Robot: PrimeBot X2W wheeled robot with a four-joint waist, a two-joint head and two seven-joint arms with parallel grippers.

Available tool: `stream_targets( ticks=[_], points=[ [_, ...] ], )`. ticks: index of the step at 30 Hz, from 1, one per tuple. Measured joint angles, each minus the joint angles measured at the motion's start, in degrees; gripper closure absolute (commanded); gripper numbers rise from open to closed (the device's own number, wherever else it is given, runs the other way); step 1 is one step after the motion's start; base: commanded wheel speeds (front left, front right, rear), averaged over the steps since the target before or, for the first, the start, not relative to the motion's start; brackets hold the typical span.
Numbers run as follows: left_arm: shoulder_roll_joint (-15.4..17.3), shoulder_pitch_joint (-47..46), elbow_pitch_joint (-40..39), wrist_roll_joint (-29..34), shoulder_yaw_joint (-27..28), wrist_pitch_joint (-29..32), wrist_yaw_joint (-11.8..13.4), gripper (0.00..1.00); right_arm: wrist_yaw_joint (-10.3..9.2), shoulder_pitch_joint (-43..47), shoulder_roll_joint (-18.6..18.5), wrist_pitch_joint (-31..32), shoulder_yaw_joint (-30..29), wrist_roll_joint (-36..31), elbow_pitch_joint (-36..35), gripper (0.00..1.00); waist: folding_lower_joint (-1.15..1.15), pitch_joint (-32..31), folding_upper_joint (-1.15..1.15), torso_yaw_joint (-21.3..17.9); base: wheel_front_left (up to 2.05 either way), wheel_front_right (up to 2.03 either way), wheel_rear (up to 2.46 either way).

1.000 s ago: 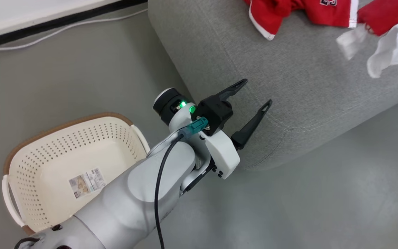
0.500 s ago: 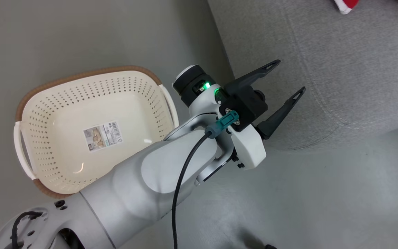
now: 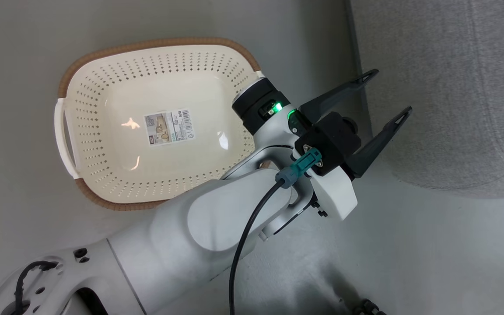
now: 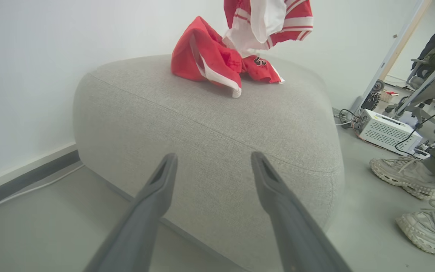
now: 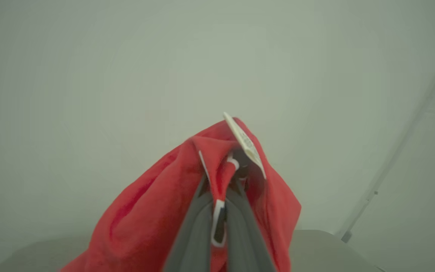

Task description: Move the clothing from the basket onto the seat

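Note:
The cream basket (image 3: pixel 155 43) stands on the floor with only a barcode sticker (image 3: pixel 167 127) inside. My left gripper (image 3: pixel 390 92) hangs open beside the grey seat (image 3: pixel 453 87), to the right of the basket, with nothing between its fingers. In the left wrist view my left gripper (image 4: pixel 213 155) points at the seat's (image 4: pixel 210 124) side. One red clothing piece (image 4: pixel 210 64) lies crumpled on top of the seat. A second red-and-white piece (image 4: pixel 274 19) hangs above it. My right gripper (image 5: pixel 221 185) is shut on red clothing (image 5: pixel 145 226) with a white tag (image 5: pixel 246 143).
A person's pale shoes (image 4: pixel 402 173) stand on the floor right of the seat, near a white box (image 4: pixel 387 132) with cables. A white wall runs behind the seat. Grey floor (image 3: pixel 409 253) lies open between basket and seat.
The head camera has swung, so the basket sits nearer the middle of the picture and the clothing on the seat has left that view. My left gripper has stayed open.

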Motion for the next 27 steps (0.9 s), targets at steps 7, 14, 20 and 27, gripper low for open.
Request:
stream_targets(
  ticks=[7,14,20,27],
  points=[
    [0.0,0.0,-1.1,0.0,-0.3,0.0,1.4,0.00,0.00,0.1,2.1,0.0,7.7,5.2,5.2,1.00,0.00,2.8,0.00,3.0,0.00,0.00,0.00],
    [0.0,0.0,-1.3,0.1,-0.5,0.0,1.4,0.00,0.00,2.1,2.1,0.0,13.1,11.6,11.9,1.00,0.00,2.8,0.00,3.8,0.00,0.00,0.00],
    [-0.1,0.0,-1.3,-0.4,-0.6,0.0,1.4,0.00,0.00,4.7,1.6,0.0,14.9,16.6,15.9,0.00,0.00,1.7,0.00,3.7,0.00,0.00,0.00],
    [-0.1,0.5,-0.8,-0.4,0.1,0.0,1.2,0.00,0.00,8.9,2.0,0.0,19.0,20.0,15.0,0.00,0.00,-0.6,0.00,3.6,0.00,0.00,0.00]
  ],
)
